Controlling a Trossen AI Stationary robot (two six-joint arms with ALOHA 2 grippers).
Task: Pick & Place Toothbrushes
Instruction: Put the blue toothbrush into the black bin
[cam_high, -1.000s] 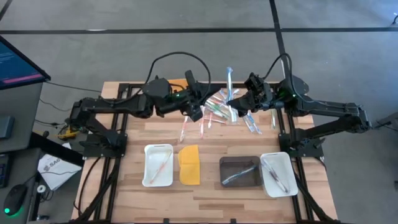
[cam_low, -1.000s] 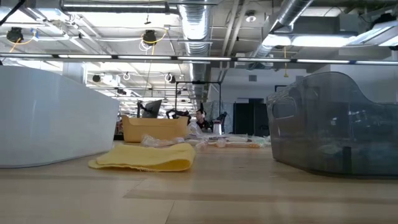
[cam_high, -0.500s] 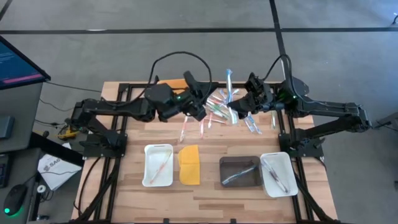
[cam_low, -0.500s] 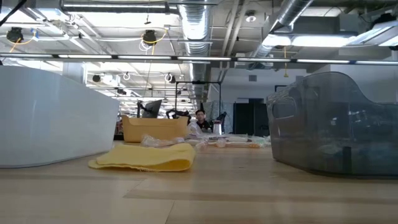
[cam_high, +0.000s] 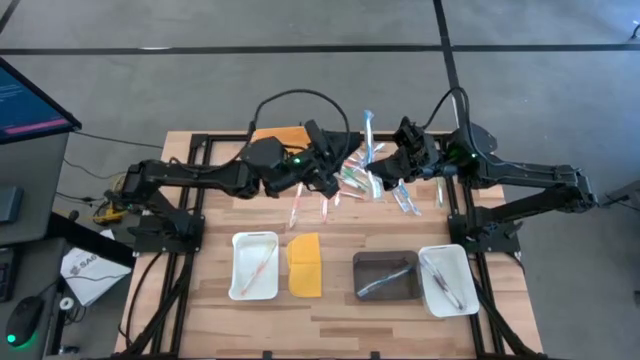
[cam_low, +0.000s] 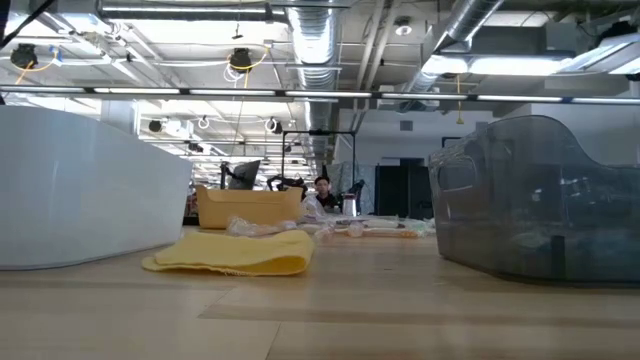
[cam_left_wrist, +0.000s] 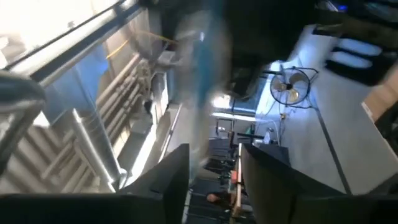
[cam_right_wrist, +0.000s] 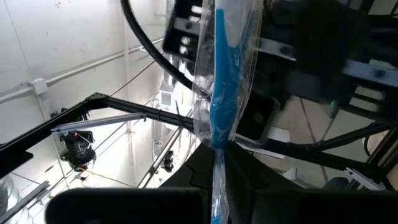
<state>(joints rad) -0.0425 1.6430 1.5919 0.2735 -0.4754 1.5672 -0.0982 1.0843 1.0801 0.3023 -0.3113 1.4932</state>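
Note:
A blue toothbrush in a clear wrapper (cam_high: 369, 135) is up in the air over the far middle of the table, with my right gripper (cam_high: 380, 172) shut on it. Facing it from the left, my left gripper (cam_high: 338, 168) is open. In the left wrist view its fingers (cam_left_wrist: 168, 180) stand apart, and the toothbrush (cam_left_wrist: 199, 56) is a blur ahead of them; I cannot tell whether they touch. Several more toothbrushes (cam_high: 345, 178) lie in a loose heap on the table beneath both grippers. My right gripper pinches the wrapped blue toothbrush between its two fingers, on the handle (cam_right_wrist: 216, 155) near one end. The fingers come about level from the table's right and lie across it. The toothbrush is lifted clear of the table, and its long free part (cam_right_wrist: 221, 68) sticks out past the fingers.
Along the near side stand a white tray (cam_high: 238, 272), a flat yellow cloth (cam_high: 305, 265), a dark clear tray (cam_high: 387, 262) and a second white tray (cam_high: 462, 270); each tray holds toothbrushes. An orange box (cam_high: 280, 134) sits at the far edge. A person (cam_low: 322, 188) shows far behind.
My left gripper has moved a little toward the table's right, closer to my right gripper and the raised toothbrush. My right gripper has kept the blue toothbrush still in the air.

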